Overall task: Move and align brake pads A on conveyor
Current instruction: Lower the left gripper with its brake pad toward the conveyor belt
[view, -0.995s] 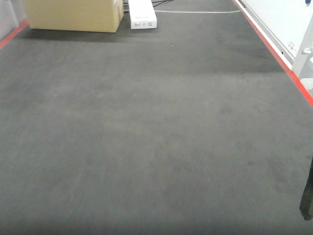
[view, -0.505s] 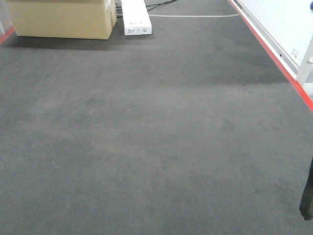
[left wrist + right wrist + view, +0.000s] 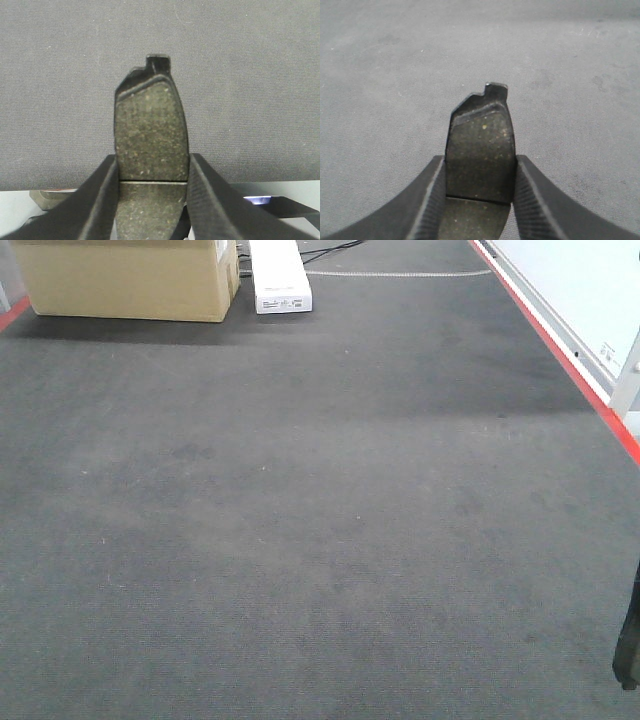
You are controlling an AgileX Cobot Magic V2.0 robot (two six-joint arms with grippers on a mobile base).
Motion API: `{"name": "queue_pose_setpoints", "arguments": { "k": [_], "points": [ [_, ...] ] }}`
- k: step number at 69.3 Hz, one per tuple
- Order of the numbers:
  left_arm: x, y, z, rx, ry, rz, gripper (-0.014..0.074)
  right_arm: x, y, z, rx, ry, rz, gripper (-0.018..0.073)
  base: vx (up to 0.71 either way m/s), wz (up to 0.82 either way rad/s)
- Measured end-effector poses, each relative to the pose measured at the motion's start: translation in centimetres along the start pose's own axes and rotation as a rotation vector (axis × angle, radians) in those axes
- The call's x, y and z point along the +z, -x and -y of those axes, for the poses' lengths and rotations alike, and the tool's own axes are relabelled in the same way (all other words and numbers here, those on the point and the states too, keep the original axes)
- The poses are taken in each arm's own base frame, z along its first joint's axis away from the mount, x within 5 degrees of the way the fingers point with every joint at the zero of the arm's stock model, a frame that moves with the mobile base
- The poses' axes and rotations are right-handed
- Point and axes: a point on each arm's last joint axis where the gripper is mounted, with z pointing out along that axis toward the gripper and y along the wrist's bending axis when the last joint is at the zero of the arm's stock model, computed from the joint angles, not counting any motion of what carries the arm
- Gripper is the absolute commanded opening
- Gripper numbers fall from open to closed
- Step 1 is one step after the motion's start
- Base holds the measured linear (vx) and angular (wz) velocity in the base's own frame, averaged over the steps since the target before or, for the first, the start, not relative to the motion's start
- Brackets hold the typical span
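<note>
Conveyor (image 3: 320,520) surface dark grey, felt-like, red strip (image 3: 562,352) along its right edge; cardboard box (image 3: 125,280) and white box (image 3: 280,278) stand just beside each other at far end. L hand (image 3: 152,165) clamped on brake pad (image 3: 150,125), grooved friction face twd camera, tab pointing away, seen against conveyor felt; R hand (image 3: 480,167) likewise grips second pad (image 3: 481,145), same orientation; neither pad touches felt.

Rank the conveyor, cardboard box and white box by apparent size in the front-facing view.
1. conveyor: fills nearly the whole frame.
2. cardboard box: cropped by the top edge.
3. white box: narrower, also cropped.
Both boxes sit far back, so real sizes are unsure.
</note>
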Motion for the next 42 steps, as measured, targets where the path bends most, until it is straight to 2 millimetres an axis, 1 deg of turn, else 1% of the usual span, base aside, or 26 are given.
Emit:
{"name": "queue_pose_setpoints", "arguments": {
  "k": [42],
  "points": [
    [0.0,0.03,0.0,0.0,0.0,0.004,-0.0006,0.0,0.0,0.0,0.0,0.0,0.0,-0.0008,0.0,0.0]
  ]
}}
